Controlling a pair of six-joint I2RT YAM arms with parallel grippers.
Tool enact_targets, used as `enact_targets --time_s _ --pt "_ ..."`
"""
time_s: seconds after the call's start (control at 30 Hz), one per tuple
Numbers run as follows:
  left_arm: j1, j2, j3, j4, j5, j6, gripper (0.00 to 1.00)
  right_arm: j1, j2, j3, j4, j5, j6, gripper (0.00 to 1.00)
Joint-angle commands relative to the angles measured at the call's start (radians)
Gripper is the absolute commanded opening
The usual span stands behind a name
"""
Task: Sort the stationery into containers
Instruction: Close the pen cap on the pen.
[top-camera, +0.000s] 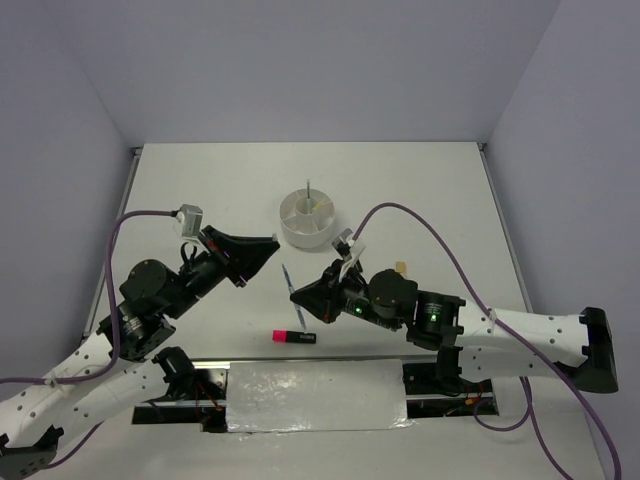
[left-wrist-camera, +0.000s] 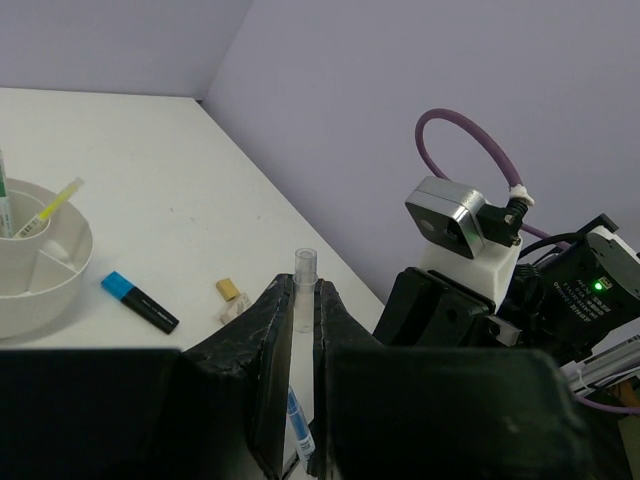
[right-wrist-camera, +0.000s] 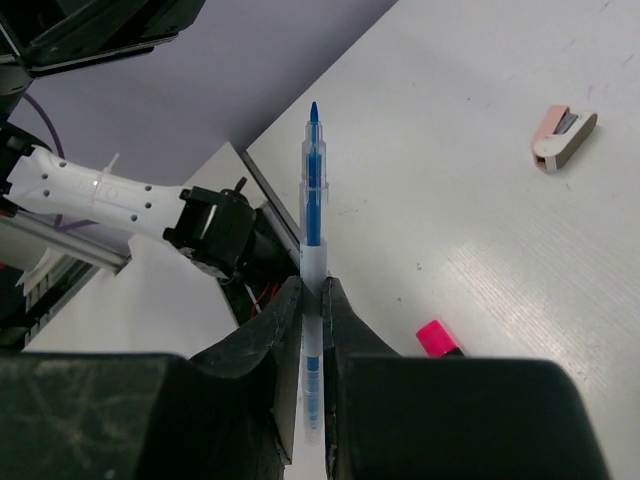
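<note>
My right gripper (top-camera: 298, 293) (right-wrist-camera: 312, 290) is shut on a thin blue pen (top-camera: 288, 279) (right-wrist-camera: 313, 190) with a clear barrel, tip pointing away. My left gripper (top-camera: 270, 247) (left-wrist-camera: 304, 292) is shut on a small clear pen cap (left-wrist-camera: 304, 272), held above the table just left of the pen. The round white divided cup (top-camera: 292, 230) (left-wrist-camera: 55, 285) stands behind both grippers and holds a yellow-green pen (left-wrist-camera: 55, 203). A pink-and-black highlighter (top-camera: 293, 337) (right-wrist-camera: 437, 338) lies in front. A blue-and-black highlighter (left-wrist-camera: 140, 302) lies beside the cup.
A small tan eraser (left-wrist-camera: 232, 292) lies near the blue highlighter. A pink-and-tan small piece (right-wrist-camera: 562, 137) lies apart on the table. A tan piece (top-camera: 402, 268) shows by the right arm. A foil-covered strip (top-camera: 315, 397) runs between the arm bases.
</note>
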Motion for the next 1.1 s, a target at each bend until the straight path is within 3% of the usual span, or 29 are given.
enact_targets --time_s 0.0,1.07 --pt "-0.002 -0.004 0.002 0.059 0.002 -0.019 0.00 0.012 -0.018 0.051 0.071 0.027 -0.028 0.00" --pt "-0.004 -0.002 -0.015 0.086 0.014 -0.038 0.00 0.016 0.011 0.091 0.089 0.045 -0.062 0.00"
